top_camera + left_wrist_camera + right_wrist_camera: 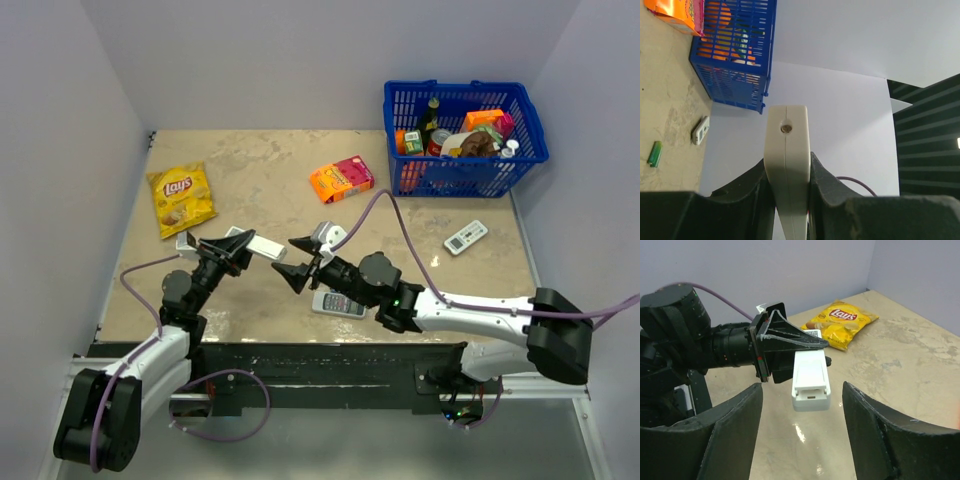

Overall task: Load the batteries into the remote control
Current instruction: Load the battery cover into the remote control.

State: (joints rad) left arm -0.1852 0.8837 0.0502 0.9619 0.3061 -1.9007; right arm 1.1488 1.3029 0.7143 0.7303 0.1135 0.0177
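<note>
Left gripper (225,251) clamped on the slim white remote control (262,246), held clear above the table (270,180); right gripper (296,261) jaws spread wide, facing its free end, not touching

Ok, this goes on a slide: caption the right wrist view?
Left end effector holds the white remote, facing the open right end effector; chip bag behind.

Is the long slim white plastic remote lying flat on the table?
No, the long slim white plastic remote is clamped in the left arm's black end effector, held up above the beige table.
</note>
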